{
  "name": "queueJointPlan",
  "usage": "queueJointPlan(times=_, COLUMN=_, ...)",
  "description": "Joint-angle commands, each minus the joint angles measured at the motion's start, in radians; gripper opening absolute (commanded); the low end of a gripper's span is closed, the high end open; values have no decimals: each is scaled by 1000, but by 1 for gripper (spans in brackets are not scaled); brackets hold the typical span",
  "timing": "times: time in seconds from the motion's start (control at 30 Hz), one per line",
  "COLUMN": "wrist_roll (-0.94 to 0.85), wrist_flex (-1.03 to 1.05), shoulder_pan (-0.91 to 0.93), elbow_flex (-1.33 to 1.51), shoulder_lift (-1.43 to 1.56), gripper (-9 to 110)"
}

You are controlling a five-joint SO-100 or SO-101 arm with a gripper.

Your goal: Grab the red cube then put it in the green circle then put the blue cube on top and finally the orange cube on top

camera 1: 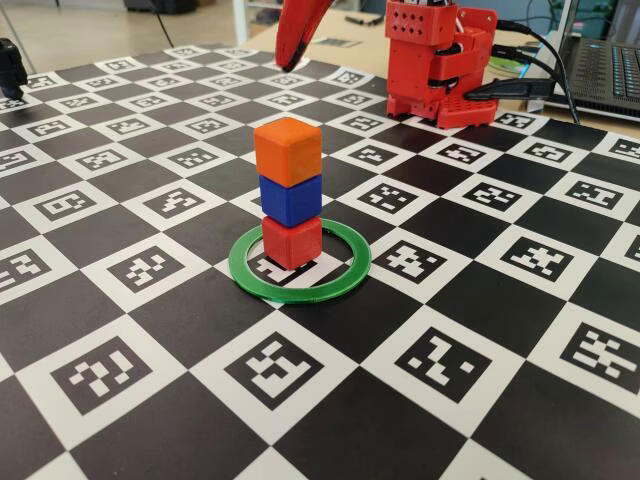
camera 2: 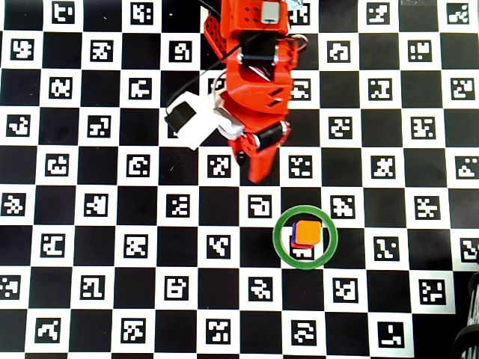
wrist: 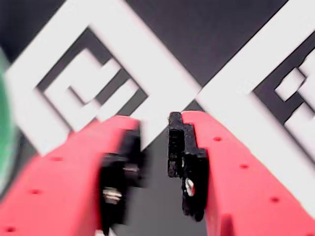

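Note:
The red cube [camera 1: 292, 242] sits inside the green circle [camera 1: 300, 293], with the blue cube [camera 1: 290, 198] on it and the orange cube [camera 1: 288, 150] on top, slightly twisted. From overhead, the orange cube [camera 2: 307, 232] covers the stack within the green circle [camera 2: 277, 236]. My gripper [camera 1: 290, 58] hangs raised behind the stack, well apart from it. In the wrist view my gripper [wrist: 156, 123] shows a narrow gap with nothing in it, the left finger [wrist: 123, 162] blurred. A green blur at the left edge is the green circle [wrist: 4, 113].
A checkerboard mat [camera 1: 120, 370] with printed markers covers the table. The red arm base [camera 1: 440, 70] stands at the back, with cables and a laptop [camera 1: 610, 60] to its right. A black object [camera 1: 10, 65] sits at the far left edge.

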Motion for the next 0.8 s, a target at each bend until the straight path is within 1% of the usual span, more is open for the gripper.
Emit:
queueJointPlan(times=0.0, wrist_roll=-114, wrist_flex=-132, shoulder_pan=2, elbow_flex=137, shoulder_lift=172, gripper=-6)
queueJointPlan(times=0.13, wrist_roll=-244, wrist_flex=-152, shoulder_pan=-41, elbow_flex=350, shoulder_lift=348, gripper=-6)
queueJointPlan(times=0.27, wrist_roll=-319, wrist_flex=-115, shoulder_pan=-81, elbow_flex=485, shoulder_lift=480, gripper=-6)
queueJointPlan(times=0.33, wrist_roll=-298, wrist_flex=-2, shoulder_pan=-117, elbow_flex=495, shoulder_lift=528, gripper=-6)
queueJointPlan(times=0.43, wrist_roll=-314, wrist_flex=153, shoulder_pan=-176, elbow_flex=495, shoulder_lift=574, gripper=-6)
queueJointPlan(times=0.57, wrist_roll=-414, wrist_flex=334, shoulder_pan=-198, elbow_flex=497, shoulder_lift=653, gripper=-6)
queueJointPlan(times=0.7, wrist_roll=-480, wrist_flex=465, shoulder_pan=-196, elbow_flex=497, shoulder_lift=695, gripper=-6)
queueJointPlan(times=0.77, wrist_roll=-494, wrist_flex=499, shoulder_pan=-189, elbow_flex=497, shoulder_lift=710, gripper=-6)
